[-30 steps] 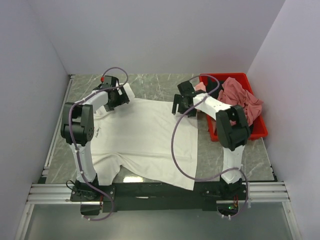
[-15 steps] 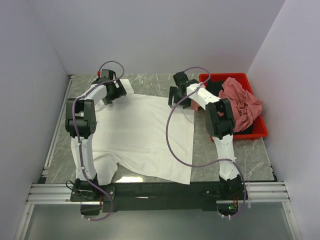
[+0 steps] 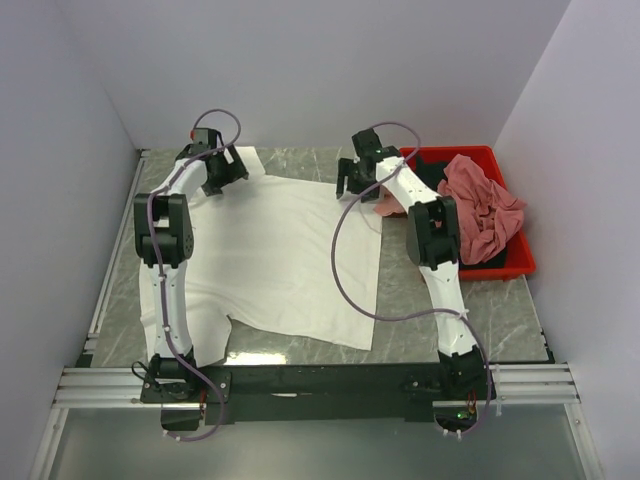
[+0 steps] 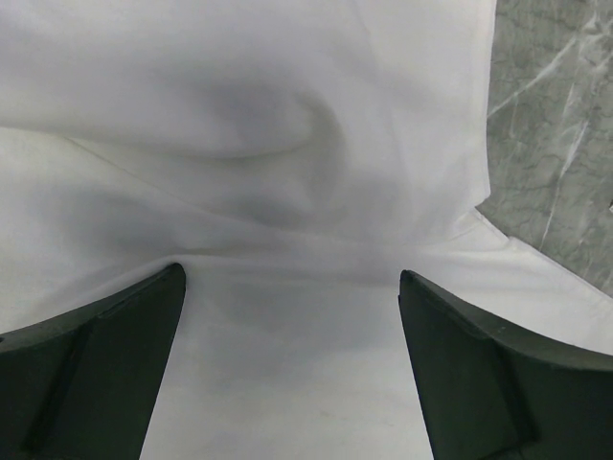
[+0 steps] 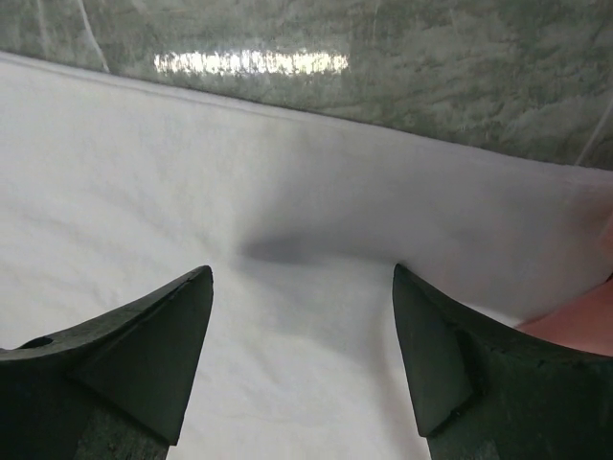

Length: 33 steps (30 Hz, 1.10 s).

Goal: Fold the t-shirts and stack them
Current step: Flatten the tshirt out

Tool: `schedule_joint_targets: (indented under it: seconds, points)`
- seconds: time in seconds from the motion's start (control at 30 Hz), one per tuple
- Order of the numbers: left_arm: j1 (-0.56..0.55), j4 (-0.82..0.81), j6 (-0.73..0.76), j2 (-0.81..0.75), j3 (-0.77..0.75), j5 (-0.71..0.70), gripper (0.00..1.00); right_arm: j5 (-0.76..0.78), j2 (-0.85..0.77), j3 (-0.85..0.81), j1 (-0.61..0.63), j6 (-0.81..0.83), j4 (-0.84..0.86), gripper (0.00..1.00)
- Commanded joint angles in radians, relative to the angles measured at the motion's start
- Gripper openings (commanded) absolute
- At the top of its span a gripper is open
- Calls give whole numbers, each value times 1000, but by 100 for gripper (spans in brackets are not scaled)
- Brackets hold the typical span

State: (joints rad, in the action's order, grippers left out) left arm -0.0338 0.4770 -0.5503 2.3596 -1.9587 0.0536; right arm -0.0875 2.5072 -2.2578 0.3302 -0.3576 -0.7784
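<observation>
I read the left gripper (image 4: 292, 278) with jaws spread fully and holding nothing, its fingertips down at the white t-shirt (image 4: 287, 144) near the far left corner. The right gripper (image 5: 302, 273) also stands wide and grips nothing, its tips at the shirt's far right edge beside the bare marble table (image 5: 383, 57). The shirt lies spread across the table. Rose t-shirts (image 3: 485, 205) sit heaped in the red bin (image 3: 512, 268) at right.

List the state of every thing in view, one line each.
white t-shirt: spread out on the table, unfolded, slightly wrinkled.
dusty rose t-shirt: crumpled in a heap in the bin.
red bin: upright, holding the heap.
left gripper: open, over the white t-shirt's far left corner.
right gripper: open, over its far right edge.
</observation>
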Motion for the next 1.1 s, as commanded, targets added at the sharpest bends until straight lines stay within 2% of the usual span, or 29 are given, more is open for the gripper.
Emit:
schedule_joint_targets:
  seconds: [0.0,0.2,0.3,0.4,0.67,0.83,1.07]
  points:
    - [3,-37,50,-45,-45,89,99,-43,-105,47,-5,48,36,82]
    - [3,-66,75,-17,-182,135,100,-49,-243,98,0,98,83,82]
    - [5,-77,76,33,-238,131,99,-49,-301,173,6,103,119,82]
    - [5,-119,70,64,-240,129,100,-47,-337,245,7,89,143,82]
    - [5,-117,-17,245,-437,-38,100,-70,-499,518,26,35,234,81]
    - [5,-138,-53,248,-378,-110,99,-51,-556,590,32,42,248,81]
    - [5,-173,-105,366,-485,-14,99,-60,-656,730,30,19,291,80]
